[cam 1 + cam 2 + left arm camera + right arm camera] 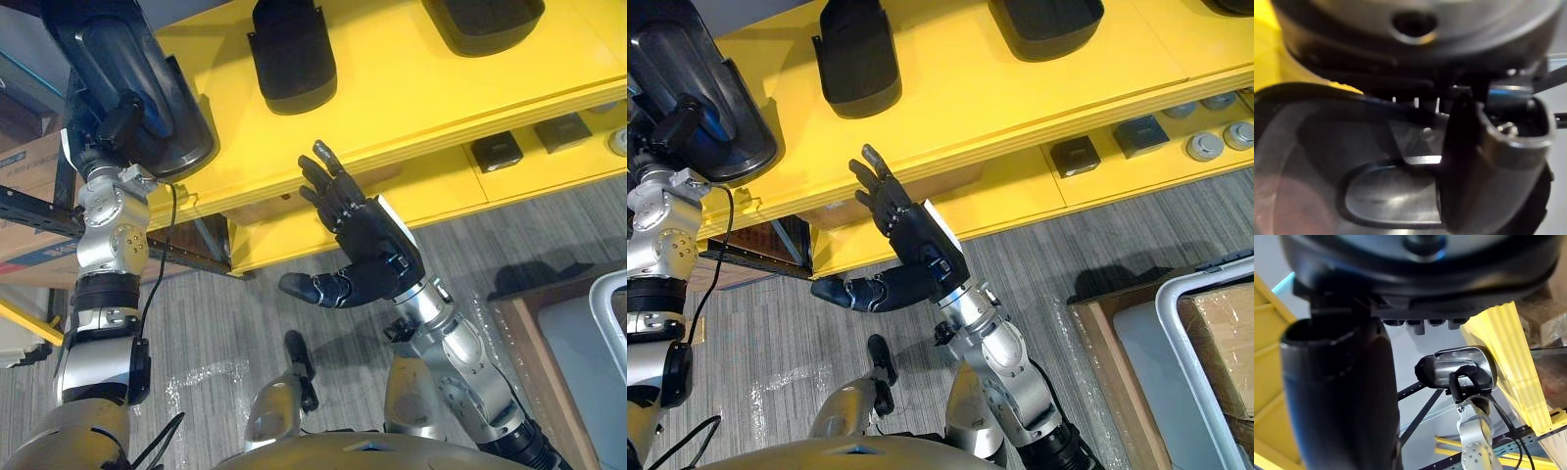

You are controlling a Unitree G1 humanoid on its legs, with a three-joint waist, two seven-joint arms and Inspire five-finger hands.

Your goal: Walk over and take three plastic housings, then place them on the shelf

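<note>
Housing (152, 93), black plastic, hangs over the left end of the yellow shelf (411, 88), partly past its left edge. The left hand (120, 122) is curled round its near rim and grips it. Further right on the same board rest a second housing (292, 54) and a third housing (485, 20), well apart. Below the shelf's edge the right hand (377, 240) hovers with fingers straight and spread, holding nothing. On the lower board to the right lie small black boxes (497, 150).

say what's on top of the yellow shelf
Two dark housings lie on the shelf; a third housing is at its left end, gripped by the left hand. Whether it touches the shelf is covered.
</note>
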